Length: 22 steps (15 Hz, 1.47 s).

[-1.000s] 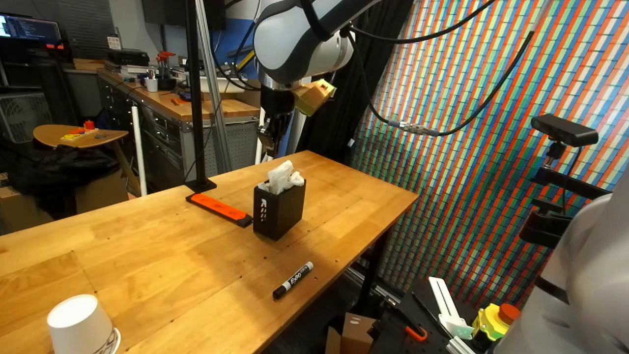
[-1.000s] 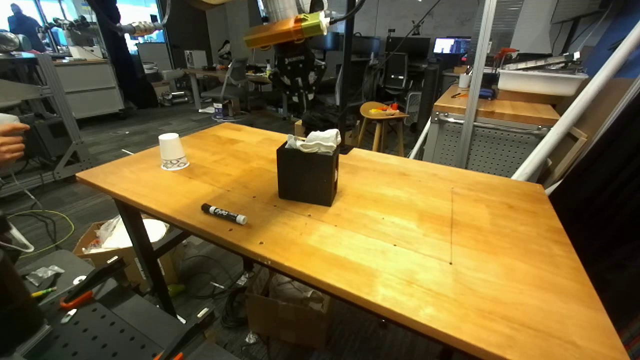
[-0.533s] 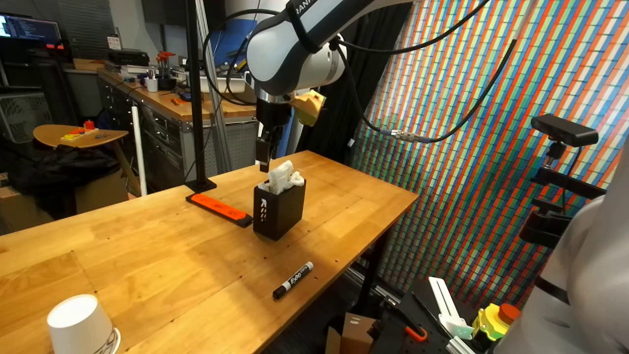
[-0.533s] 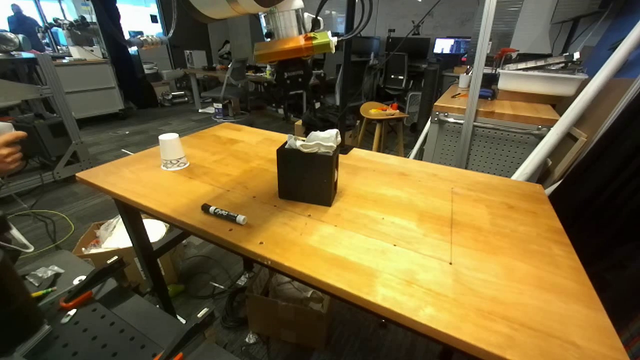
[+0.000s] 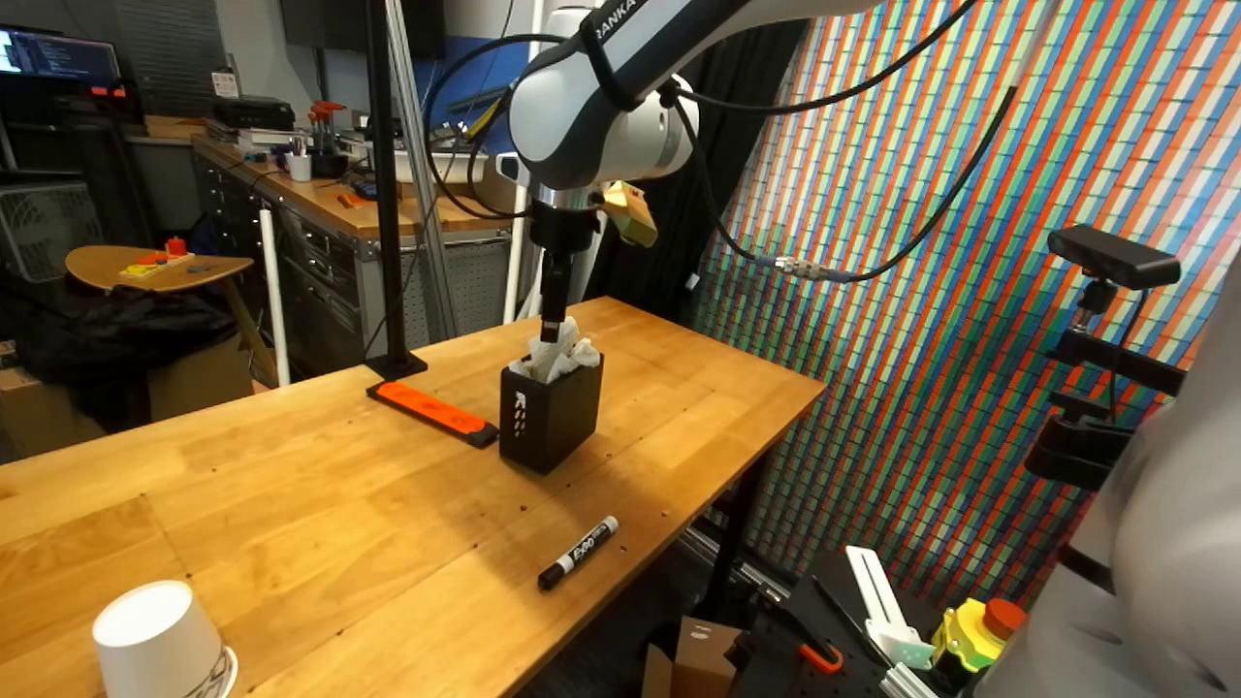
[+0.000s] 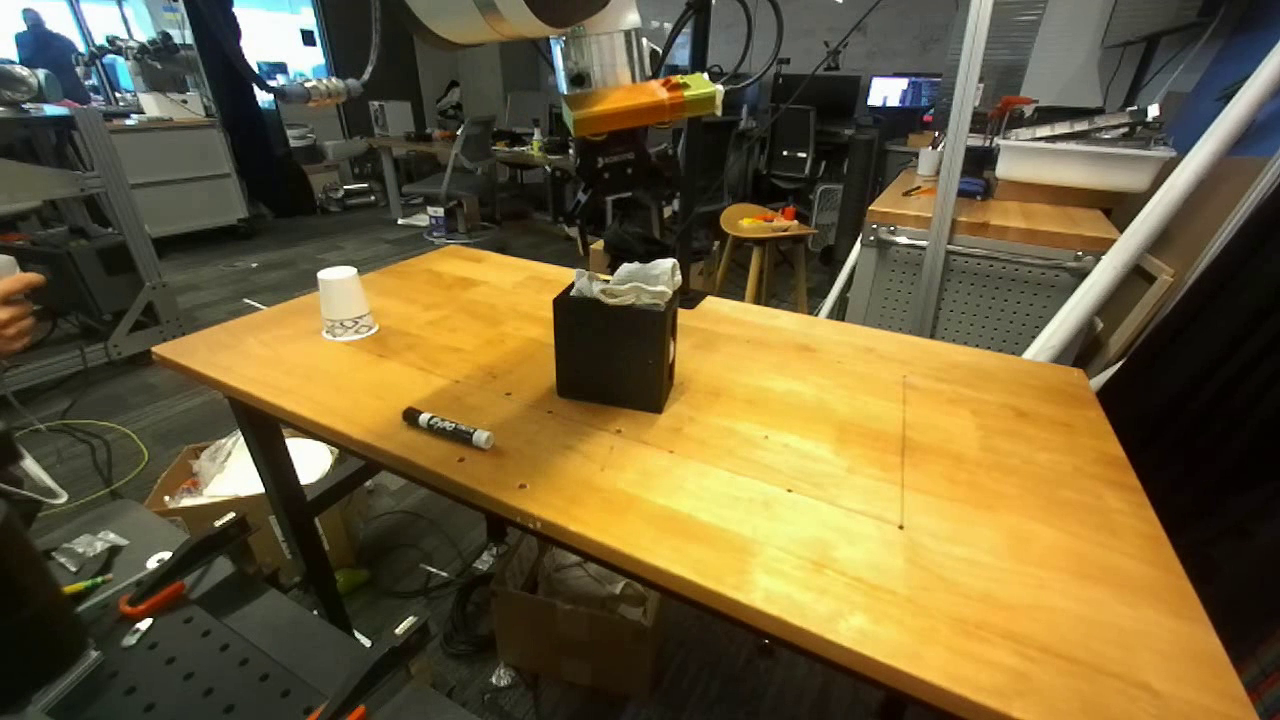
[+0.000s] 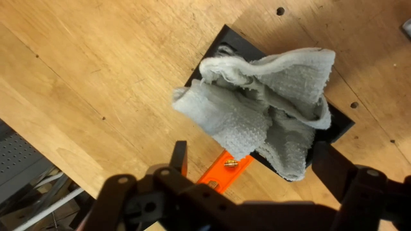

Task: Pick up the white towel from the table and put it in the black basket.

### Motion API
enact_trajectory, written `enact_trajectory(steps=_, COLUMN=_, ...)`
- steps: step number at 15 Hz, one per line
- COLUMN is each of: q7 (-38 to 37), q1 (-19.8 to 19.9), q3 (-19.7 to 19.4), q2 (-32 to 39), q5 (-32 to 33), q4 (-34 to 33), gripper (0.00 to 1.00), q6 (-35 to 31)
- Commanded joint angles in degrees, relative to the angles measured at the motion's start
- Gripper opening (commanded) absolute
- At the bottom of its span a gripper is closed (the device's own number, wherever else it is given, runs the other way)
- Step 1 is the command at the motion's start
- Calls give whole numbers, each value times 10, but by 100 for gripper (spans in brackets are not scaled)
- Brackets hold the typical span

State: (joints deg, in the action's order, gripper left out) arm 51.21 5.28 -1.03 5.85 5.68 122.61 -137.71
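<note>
Tabletop (image 6: 830,430) edges apart from basket (image 6: 612,355), towel (image 7: 231,118) jutting above, pincer (image 7: 251,150) spread

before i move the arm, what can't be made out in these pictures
White towel: lower part hidden by the black basket in both exterior views, by its own folds in the wrist view.
White cup: cut off by the bottom edge in an exterior view.
Orange bar: ends covered by the towel and the gripper in the wrist view.
Grey tip: cut off by the right edge of the wrist view, too little to name.
</note>
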Motion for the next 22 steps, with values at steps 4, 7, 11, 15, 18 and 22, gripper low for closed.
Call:
enact_trajectory(steps=4, q7=88, q1=10, q3=-5, q2=13, q5=-19, q4=-13, gripper=100, q6=-2)
enact_trajectory(steps=7, q7=105, q1=10, q3=-4, q2=21, q5=-16, q4=-14, gripper=100, q6=-5)
enact_trajectory(steps=11, q7=118, q1=11, q3=-4, q2=32, q5=-13, q4=-19, gripper=69, q6=-9)
enact_trajectory(steps=15, q7=124, q1=13, q3=-3, q2=38, q5=-14, q4=-20, gripper=44, q6=-10)
enact_trajectory(steps=18, q7=126, q1=14, q3=-4, q2=40, q5=-13, q4=-18, gripper=22, q6=-11)
enact_trajectory(steps=22, q7=105, q1=13, q3=-7, q2=30, q5=-4, q4=-8, gripper=0, q6=-10)
